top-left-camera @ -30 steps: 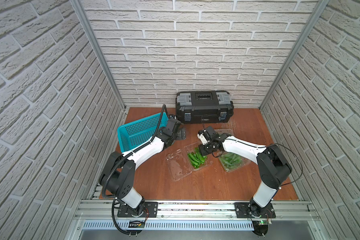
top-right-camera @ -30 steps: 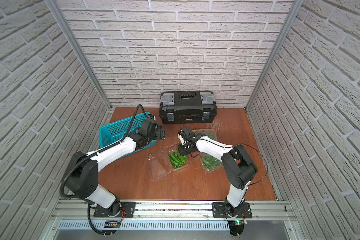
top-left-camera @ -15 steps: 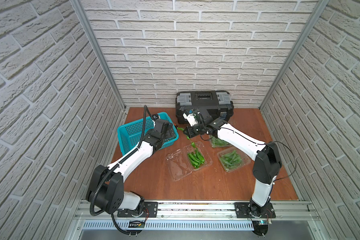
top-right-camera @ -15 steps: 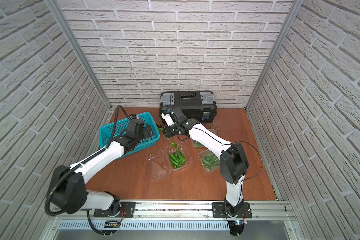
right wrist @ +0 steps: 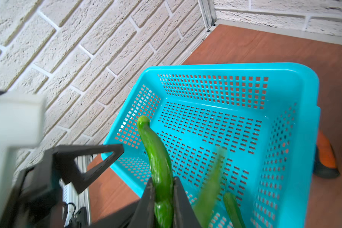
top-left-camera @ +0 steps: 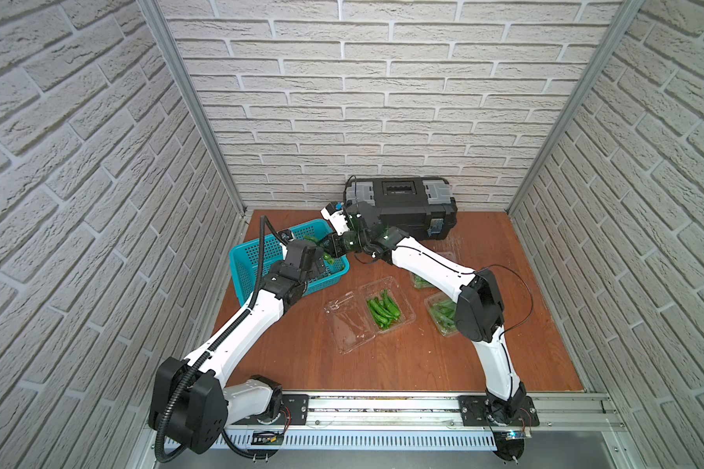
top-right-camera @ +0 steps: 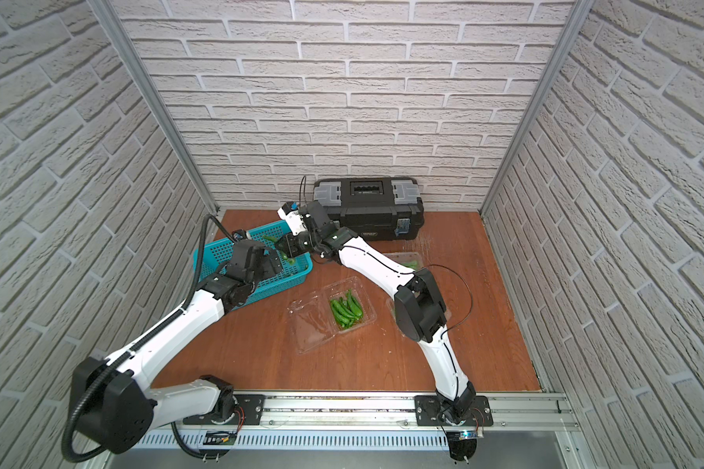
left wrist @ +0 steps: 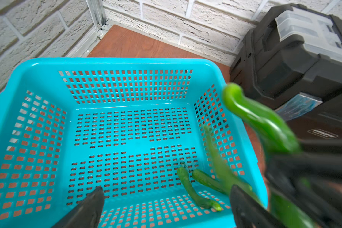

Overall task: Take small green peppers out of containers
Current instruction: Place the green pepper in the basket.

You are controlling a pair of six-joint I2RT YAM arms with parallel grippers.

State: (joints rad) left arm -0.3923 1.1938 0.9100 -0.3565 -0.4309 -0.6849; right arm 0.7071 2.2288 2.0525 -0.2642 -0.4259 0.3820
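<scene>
The right arm has swung from the containers to the basket (top-left-camera: 246, 280) since the earlier frames, and has brought a pepper with it.

Basket: rigid teal plastic with perforated walls and floor, at the left of the table (top-left-camera: 423, 365). Two peppers (left wrist: 193, 189) lie on its floor.

Left gripper (left wrist: 166, 189): spread wide and empty, hovering over the basket interior.

Right gripper (right wrist: 163, 185): pinching one pepper (right wrist: 154, 146) partway along its length. The long axis runs straight out past the fingertips, across the basket rim toward the interior, with the basket floor below. A green streak (right wrist: 211, 183) beside it is blurred; held or falling cannot be told. A release here probably lands the pepper inside, and only the right arm is placed to do it.

Pepper: slim, glossy, slightly curved and smooth-skinned, so likely to slip.

Containers: the open clear clamshell (top-left-camera: 408, 323) at table centre holds a heap of peppers (top-left-camera: 383, 312). Two more containers (top-left-camera: 444, 316) lie to its right, partly behind the right arm, with green showing inside.
</scene>
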